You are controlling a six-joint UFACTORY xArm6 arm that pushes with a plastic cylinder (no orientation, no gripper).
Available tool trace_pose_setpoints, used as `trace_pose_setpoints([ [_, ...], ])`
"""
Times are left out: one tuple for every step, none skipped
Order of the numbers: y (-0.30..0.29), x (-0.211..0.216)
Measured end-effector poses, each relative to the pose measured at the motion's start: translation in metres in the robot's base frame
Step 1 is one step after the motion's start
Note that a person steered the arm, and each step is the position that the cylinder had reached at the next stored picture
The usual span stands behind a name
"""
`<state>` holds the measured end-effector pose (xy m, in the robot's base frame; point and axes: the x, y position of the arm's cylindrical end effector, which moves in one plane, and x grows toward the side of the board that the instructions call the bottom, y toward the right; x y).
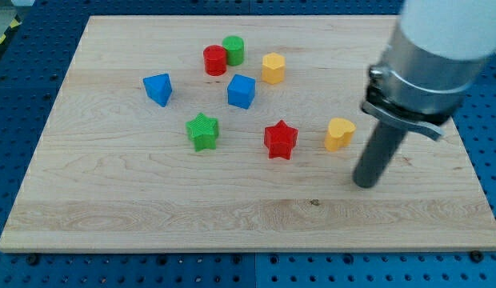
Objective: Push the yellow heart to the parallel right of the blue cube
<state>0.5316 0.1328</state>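
Resting on the wooden board, my tip is sitting just below-right of the yellow heart, not touching it.
No claw is showing, only the rod. From the heart, the red star is lying left, the blue cube farther up-left.

Your yellow heart lies flat, right of centre; your blue cube sits farther left.
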Motion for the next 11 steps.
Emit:
trace_pose_setpoints([
  [-0.03,-0.033],
  [-0.037,-0.055],
  [-0.034,-0.052],
  [-0.016,-0.029],
  [-0.016,-0.029],
  [-0.016,-0.036],
  [-0.016,-0.05],
  [-0.014,-0.058],
  [-0.014,-0.077],
  [-0.014,-0.103],
  [-0.014,-0.106],
])
